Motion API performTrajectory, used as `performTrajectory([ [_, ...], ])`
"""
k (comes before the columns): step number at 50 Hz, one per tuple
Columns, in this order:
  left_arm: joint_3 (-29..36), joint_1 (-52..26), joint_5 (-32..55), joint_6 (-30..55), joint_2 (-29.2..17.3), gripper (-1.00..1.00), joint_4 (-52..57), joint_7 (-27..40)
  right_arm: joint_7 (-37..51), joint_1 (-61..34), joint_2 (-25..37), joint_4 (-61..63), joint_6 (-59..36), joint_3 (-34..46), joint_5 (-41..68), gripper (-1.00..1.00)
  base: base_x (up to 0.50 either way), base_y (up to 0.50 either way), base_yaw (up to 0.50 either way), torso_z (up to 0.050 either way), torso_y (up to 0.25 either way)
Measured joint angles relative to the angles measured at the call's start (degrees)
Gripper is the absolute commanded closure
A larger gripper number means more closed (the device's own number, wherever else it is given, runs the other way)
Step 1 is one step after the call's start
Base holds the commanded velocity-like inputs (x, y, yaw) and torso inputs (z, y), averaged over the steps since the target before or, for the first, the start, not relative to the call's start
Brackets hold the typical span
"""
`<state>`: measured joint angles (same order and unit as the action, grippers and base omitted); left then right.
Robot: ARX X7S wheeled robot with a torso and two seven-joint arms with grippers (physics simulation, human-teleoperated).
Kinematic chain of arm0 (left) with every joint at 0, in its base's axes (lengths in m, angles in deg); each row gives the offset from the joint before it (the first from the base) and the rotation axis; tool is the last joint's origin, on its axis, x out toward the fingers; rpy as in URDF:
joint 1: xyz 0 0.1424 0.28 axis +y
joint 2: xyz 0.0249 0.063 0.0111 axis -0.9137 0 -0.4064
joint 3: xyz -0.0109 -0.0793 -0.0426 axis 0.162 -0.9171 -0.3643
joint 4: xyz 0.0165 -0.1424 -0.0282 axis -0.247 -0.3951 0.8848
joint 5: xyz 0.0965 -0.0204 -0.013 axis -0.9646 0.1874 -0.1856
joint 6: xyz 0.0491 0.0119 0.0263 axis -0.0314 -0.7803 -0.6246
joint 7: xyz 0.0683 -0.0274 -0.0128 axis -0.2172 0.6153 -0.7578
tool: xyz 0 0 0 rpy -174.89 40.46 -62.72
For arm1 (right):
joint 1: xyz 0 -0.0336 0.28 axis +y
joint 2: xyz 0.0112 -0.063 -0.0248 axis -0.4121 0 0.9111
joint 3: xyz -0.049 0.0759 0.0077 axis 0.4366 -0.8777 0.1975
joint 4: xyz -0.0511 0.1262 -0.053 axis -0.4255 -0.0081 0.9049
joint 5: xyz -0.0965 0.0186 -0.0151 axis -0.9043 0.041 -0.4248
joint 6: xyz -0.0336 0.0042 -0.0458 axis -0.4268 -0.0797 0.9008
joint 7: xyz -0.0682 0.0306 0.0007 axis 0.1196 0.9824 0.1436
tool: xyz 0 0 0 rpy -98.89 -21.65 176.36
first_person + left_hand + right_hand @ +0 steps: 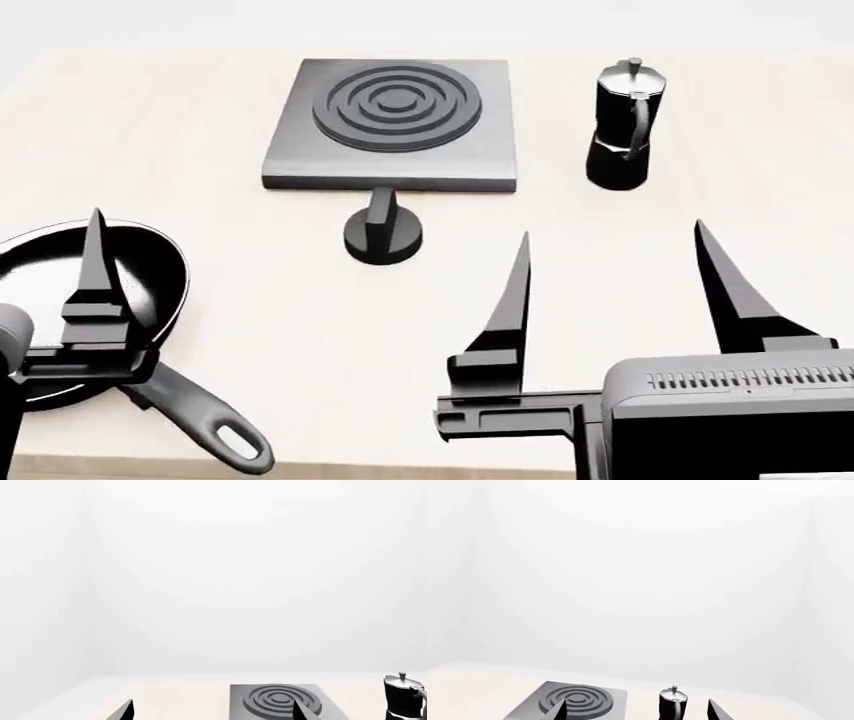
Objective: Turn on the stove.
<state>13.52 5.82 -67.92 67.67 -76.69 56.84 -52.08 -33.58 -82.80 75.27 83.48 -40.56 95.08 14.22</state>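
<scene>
- The flat square slab of brushed grey metal that is the stove (390, 125) lies at the far middle of the pale wooden table (200, 120) in the head view, with a dark round burner of concentric rings (396, 103) on its top.
- The stove's small black round knob (383, 235) sits on the table just in front of the slab's near edge, its raised grip ridge pointing toward the slab.
- A black moka pot with a silver lid (622, 125) stands upright to the right of the stove, apart from it.
- A black frying pan with a long looped handle (60, 300) rests at the near left of the table, its handle running toward the near edge.
- The right hand (611, 290) hangs above the near right of the table, its two black pointed fingers (507, 310) spread wide and holding nothing; it is apart from the knob, which lies ahead and to its left.
- The left hand (94, 290) is over the frying pan; only one finger shows in the head view, but the left wrist view shows two tips (123, 711) spread wide apart, with nothing between them.
- Both wrist views look across the table at a plain white wall, with the stove and the moka pot low in the picture.
</scene>
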Motion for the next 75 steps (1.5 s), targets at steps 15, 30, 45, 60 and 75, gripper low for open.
performTrajectory([
  [15, 0.2, 0.0, 0.5, -0.1, -0.4, -1.0, 0.0, 0.5, 0.4, -0.1, 0.3, -0.2, 0.2, 0.4, 0.3, -1.0, 0.0, 0.13, 0.0, 0.0, 0.0],
  [30, 0.3, -0.1, 1.0, -0.2, -0.8, -1.0, -0.2, 1.1, 0.8, -0.2, 0.6, -0.4, 0.2, 0.9, 0.6, -1.0, 0.0, 0.12, 0.0, 0.0, 0.0],
  [45, 0.6, -0.1, 1.4, -0.6, -1.2, -1.0, -0.5, 1.6, 1.2, -0.2, 1.0, -0.4, 0.4, 0.8, 1.1, -1.0, 0.0, 0.13, 0.0, 0.0, 0.0],
  [60, 0.8, -0.1, 1.9, -0.7, -1.5, -1.0, -0.4, 2.0, 1.6, -0.2, 1.3, -0.4, 0.5, 1.0, 1.4, -1.0, 0.0, 0.13, 0.0, 0.0, 0.0],
  [75, 0.8, -0.2, 2.3, -0.9, -1.9, -1.0, -0.7, 2.5, 2.1, -0.3, 1.7, -0.5, 0.6, 1.6, 1.6, -1.0, 0.0, 0.12, 0.0, 0.0, 0.0],
])
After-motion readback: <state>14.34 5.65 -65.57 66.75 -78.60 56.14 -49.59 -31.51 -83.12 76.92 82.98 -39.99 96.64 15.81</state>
